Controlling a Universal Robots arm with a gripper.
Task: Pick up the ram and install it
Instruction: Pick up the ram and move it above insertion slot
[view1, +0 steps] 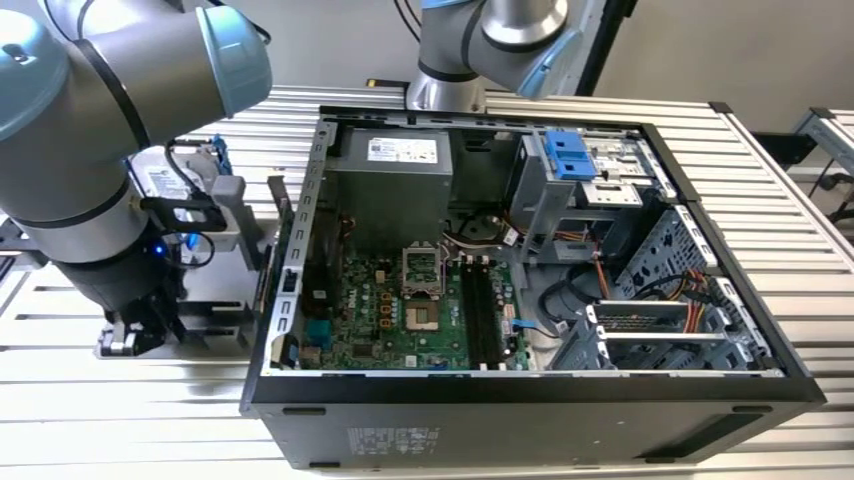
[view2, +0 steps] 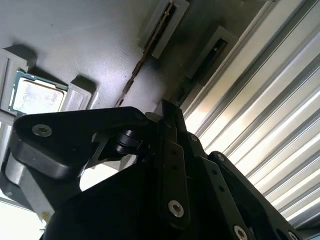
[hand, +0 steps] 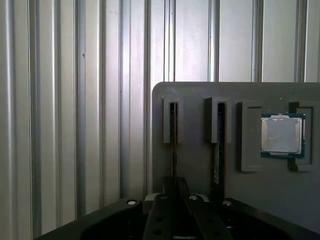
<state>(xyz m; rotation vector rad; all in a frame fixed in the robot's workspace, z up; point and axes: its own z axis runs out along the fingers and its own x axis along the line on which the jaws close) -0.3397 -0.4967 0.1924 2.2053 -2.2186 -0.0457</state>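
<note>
1. Currently one flat grey slotted holder plate (hand: 200, 92) sits on the ribbed aluminium bench (hand: 75, 100), which also carries one open black PC case (view1: 534, 400).
2. Two sticks stand edge-on in the plate's two narrow slots. The thin dark ram stick (hand: 172, 145) is in the slot by the plate's corner, and the second ram stick (hand: 218, 145) is just beside it.
3. One square silver processor chip (hand: 281, 135) lies in a pocket past them.
4. One black gripper (hand: 175, 186) is lined up over the corner-slot ram stick. Cannot tell how far open it is, or whether it touches.
</note>
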